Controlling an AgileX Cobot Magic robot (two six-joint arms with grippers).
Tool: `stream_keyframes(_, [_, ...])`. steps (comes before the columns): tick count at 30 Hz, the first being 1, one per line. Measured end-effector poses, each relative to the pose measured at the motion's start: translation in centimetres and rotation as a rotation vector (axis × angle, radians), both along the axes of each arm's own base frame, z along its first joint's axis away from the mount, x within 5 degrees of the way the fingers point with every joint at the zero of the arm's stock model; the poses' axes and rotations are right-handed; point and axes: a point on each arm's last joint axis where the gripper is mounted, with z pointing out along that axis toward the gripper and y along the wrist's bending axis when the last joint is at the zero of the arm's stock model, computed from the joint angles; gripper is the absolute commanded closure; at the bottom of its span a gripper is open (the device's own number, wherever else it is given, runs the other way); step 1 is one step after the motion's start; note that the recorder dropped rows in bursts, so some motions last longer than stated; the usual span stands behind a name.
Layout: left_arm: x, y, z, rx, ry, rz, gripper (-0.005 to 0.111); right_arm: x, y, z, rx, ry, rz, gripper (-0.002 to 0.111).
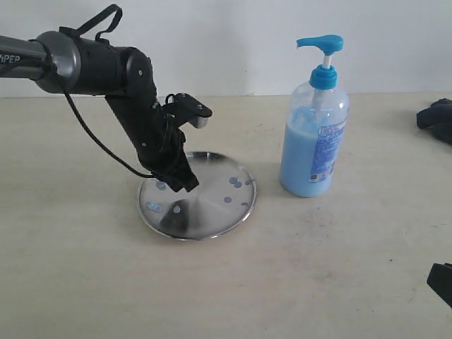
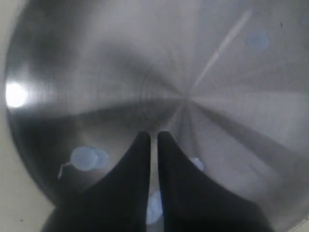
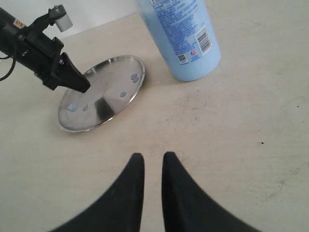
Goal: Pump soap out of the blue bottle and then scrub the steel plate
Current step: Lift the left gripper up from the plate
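Note:
The steel plate (image 1: 212, 205) lies left of centre on the table, with small bluish drops of soap (image 1: 235, 182) on it. My left gripper (image 1: 185, 185) points down over the plate's left half, its tips very near the metal. In the left wrist view the plate (image 2: 217, 72) fills the picture, and the left gripper (image 2: 153, 136) is shut with nothing between its fingers. A drop (image 2: 84, 158) lies beside it. The blue bottle (image 1: 314, 134) stands upright to the right of the plate. My right gripper (image 3: 149, 157) hangs shut and empty over bare table, short of the bottle (image 3: 181, 34) and plate (image 3: 101, 92).
A dark object (image 1: 436, 120) lies at the table's right edge. A black part, probably my right gripper (image 1: 441, 282), shows at the lower right edge. A white wall runs behind the table. Bare beige tabletop (image 1: 318, 268) spreads in front of the plate and bottle.

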Motion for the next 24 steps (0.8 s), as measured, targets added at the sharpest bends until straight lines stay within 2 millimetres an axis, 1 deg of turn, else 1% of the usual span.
stream_keyframes(2, [0.6, 0.3, 0.5, -0.010, -0.061, -0.008, 0.102, 0.0, 0.0, 0.0, 0.000, 0.000, 0.000, 0.106])
stream_keyframes(3, [1.3, 0.2, 0.9, -0.053, -0.119, 0.036, 0.102, 0.0, 0.0, 0.0, 0.000, 0.000, 0.000, 0.106])
stream_keyframes(4, [1.8, 0.1, 1.2, -0.110, -0.162, 0.099, 0.102, 0.0, 0.0, 0.0, 0.000, 0.000, 0.000, 0.106])
stream_keyframes(6, [2.9, -0.7, 2.2, -0.297, -0.212, 0.280, 0.102, 0.0, 0.0, 0.0, 0.000, 0.000, 0.000, 0.106])
stream_keyframes(8, [2.9, -1.3, 2.7, -0.402, -0.192, 0.323, 0.102, 0.0, 0.0, 0.0, 0.000, 0.000, 0.000, 0.106])
stream_keyframes(10, [2.1, -1.8, 2.7, -0.416, -0.117, 0.217, 0.102, 0.0, 0.0, 0.0, 0.000, 0.000, 0.000, 0.106])
stream_keyframes(11, [1.3, -1.9, 2.6, -0.395, -0.061, 0.116, 0.102, 0.0, 0.0, 0.0, 0.000, 0.000, 0.000, 0.106])
stream_keyframes(14, [-0.8, -0.9, 1.8, -0.243, 0.094, -0.151, 0.102, 0.0, 0.0, 0.0, 0.000, 0.000, 0.000, 0.106])
stream_keyframes(15, [-1.0, -0.3, 1.5, -0.171, 0.104, -0.198, 0.102, 0.0, 0.0, 0.0, 0.000, 0.000, 0.000, 0.106])
stream_keyframes(16, [-0.8, 0.2, 1.3, -0.117, 0.094, -0.205, 0.102, 0.0, 0.0, 0.0, 0.000, 0.000, 0.000, 0.106])
stream_keyframes(18, [0.3, 1.2, 1.2, -0.044, 0.002, -0.138, 0.102, 0.0, 0.0, 0.0, 0.000, 0.000, 0.000, 0.106])
stream_keyframes(19, [1.0, 1.3, 1.3, -0.056, -0.048, -0.079, 0.102, 0.0, 0.0, 0.0, 0.000, 0.000, 0.000, 0.106])
stream_keyframes(21, [2.3, 0.9, 1.8, -0.174, -0.146, 0.105, 0.102, 0.0, 0.0, 0.0, 0.000, 0.000, 0.000, 0.106])
stream_keyframes(22, [2.6, 0.4, 2.2, -0.253, -0.155, 0.176, 0.102, 0.0, 0.0, 0.0, 0.000, 0.000, 0.000, 0.106])
stream_keyframes(23, [2.7, 0.0, 2.5, -0.316, -0.140, 0.209, 0.102, 0.0, 0.0, 0.0, 0.000, 0.000, 0.000, 0.106])
stream_keyframes(24, [2.4, -0.4, 2.6, -0.352, -0.107, 0.186, 0.102, 0.0, 0.0, 0.0, 0.000, 0.000, 0.000, 0.106])
